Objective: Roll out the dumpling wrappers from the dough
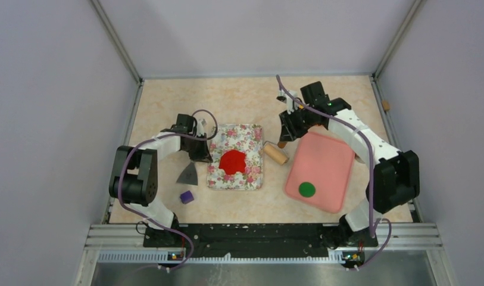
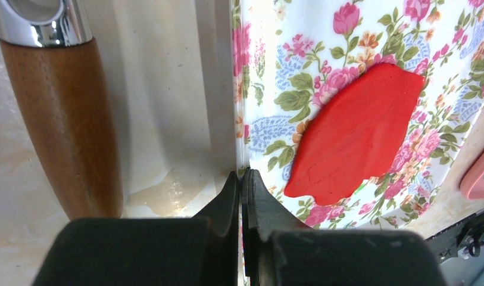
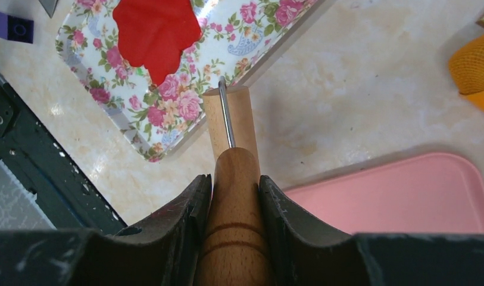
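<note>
Right claw [image 3: 234,182] is part-closed on the wooden handle of the rolling pin [image 3: 227,116]. The pin's roller hangs above the bench [image 1: 245,101] just beside the right rim of the floral tray [image 1: 255,179]. Left claw [image 2: 242,177] is closed tight with its tips at the tray's opposite rim; whether it pinches that rim I cannot tell.

On the tray lies the red dough [image 1: 233,161], a flat ragged sheet, with no red dumpling wrappers cut from it. I judge this to be the rolling step, with the pin off the dough. Next it must come down on the bench beside the tray and be let go.

The top view gives what the wrist views barely catch: a green disc [image 1: 306,189], perhaps a finished wrapper, on the pink tray [image 1: 328,155], and a grey scraper [image 1: 187,174] by a purple block [image 1: 186,196]. The right wrist view and the top view show the pin's metal axle. The left wrist view alone shows a brown tool handle [image 2: 63,125] beside the tray.
</note>
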You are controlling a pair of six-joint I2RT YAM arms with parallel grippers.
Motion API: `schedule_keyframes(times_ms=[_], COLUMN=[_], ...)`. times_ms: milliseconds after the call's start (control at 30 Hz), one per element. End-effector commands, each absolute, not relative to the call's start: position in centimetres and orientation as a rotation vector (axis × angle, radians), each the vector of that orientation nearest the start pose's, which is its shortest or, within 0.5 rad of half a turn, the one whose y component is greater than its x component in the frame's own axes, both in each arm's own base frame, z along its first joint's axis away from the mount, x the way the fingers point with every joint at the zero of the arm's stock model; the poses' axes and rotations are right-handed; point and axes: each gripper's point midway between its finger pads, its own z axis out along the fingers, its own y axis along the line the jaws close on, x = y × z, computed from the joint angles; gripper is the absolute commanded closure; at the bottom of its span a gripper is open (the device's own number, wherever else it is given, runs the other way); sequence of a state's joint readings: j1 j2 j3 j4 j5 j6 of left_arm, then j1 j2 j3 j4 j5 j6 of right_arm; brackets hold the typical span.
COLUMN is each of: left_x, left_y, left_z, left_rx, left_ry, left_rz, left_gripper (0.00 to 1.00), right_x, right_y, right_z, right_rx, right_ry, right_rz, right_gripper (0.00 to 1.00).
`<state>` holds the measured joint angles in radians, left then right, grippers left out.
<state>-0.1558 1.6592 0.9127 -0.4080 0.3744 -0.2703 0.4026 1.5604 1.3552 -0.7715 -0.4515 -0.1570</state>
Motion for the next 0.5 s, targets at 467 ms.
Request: schedule_keyframes(times_ms=[467], left_x=[30.4], left_y=[-12.6], left_z=[3.0], left_rx=[0.051], left_ry=[2.711], left_rz=[-0.651], left_gripper=[1.00], right_x=[37.7], right_y=[19.6], right_z=[8.1], right_rx=[-1.078], right_ry=[2.496], right_rz=[0.613], right_gripper=[0.89])
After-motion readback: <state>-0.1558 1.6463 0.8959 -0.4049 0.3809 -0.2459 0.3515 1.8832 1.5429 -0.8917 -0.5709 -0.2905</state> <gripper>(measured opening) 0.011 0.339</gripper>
